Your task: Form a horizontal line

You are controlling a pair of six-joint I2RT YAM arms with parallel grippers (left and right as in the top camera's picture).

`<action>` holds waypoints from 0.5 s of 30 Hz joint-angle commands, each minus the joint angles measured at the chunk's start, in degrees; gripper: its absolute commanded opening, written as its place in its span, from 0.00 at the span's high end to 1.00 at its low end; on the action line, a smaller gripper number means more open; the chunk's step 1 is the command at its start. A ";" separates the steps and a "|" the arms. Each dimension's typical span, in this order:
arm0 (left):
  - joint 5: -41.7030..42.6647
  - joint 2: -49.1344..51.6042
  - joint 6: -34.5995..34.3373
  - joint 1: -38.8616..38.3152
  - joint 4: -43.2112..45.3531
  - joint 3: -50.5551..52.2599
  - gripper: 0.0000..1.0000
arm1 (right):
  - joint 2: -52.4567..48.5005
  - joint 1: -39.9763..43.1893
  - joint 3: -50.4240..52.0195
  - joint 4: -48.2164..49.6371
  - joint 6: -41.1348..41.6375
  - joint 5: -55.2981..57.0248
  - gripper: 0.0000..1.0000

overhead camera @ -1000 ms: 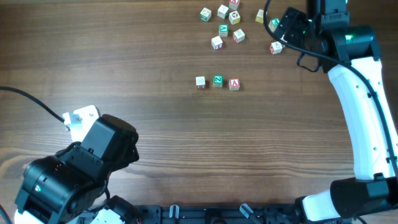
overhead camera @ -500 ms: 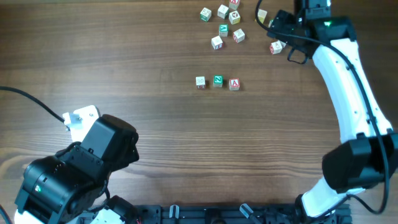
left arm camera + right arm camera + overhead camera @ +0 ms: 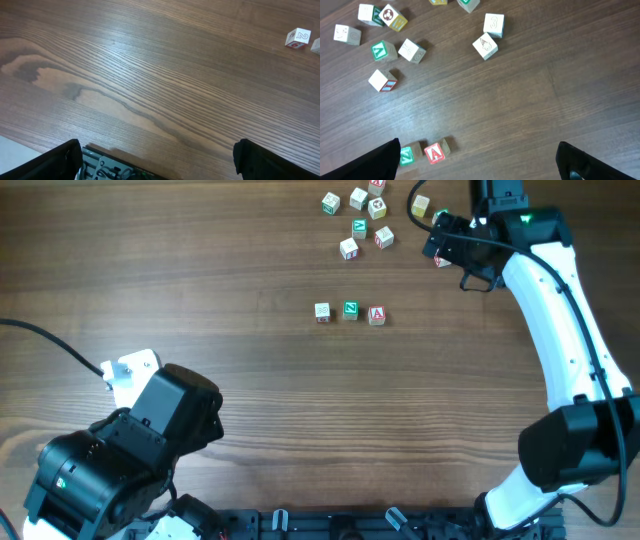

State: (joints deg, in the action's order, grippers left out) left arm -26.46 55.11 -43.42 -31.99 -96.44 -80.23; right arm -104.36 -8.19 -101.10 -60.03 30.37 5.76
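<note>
Three small wooden cubes stand in a horizontal line at mid-table in the overhead view: a pale-faced cube (image 3: 322, 311), a green-lettered cube (image 3: 350, 309) and a red "A" cube (image 3: 376, 314). In the right wrist view the green cube (image 3: 406, 155) and the red "A" cube (image 3: 434, 152) show at the lower left; the pale one is hidden behind a finger. My right gripper (image 3: 441, 242) (image 3: 480, 167) is open and empty, above the table's far right, beside the loose cubes. My left gripper (image 3: 160, 167) is open and empty; its arm (image 3: 130, 460) is at the near left.
Several loose alphabet cubes lie scattered at the far edge (image 3: 359, 226), also in the right wrist view (image 3: 485, 46). One cube (image 3: 438, 260) is partly under the right gripper. Two cubes show at the far right of the left wrist view.
My right arm has swung and shifted a little to the left, and now partly covers the cube by it. The three-cube line and the left arm have not moved.
</note>
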 commanded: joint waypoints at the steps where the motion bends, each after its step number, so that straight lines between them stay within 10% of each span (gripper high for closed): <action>1: 0.07 -0.24 -0.13 0.00 -0.04 -0.15 0.00 | 6.01 0.02 -0.68 -0.48 -1.92 -1.16 0.00; 15: 0.07 -0.24 -0.13 0.00 -0.04 -0.15 0.00 | 17.46 0.02 -0.68 9.79 -9.64 -5.99 0.00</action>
State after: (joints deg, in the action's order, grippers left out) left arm -26.46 55.11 -43.42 -31.99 -96.44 -80.23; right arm -87.48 -8.19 -101.21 -52.03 22.81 2.39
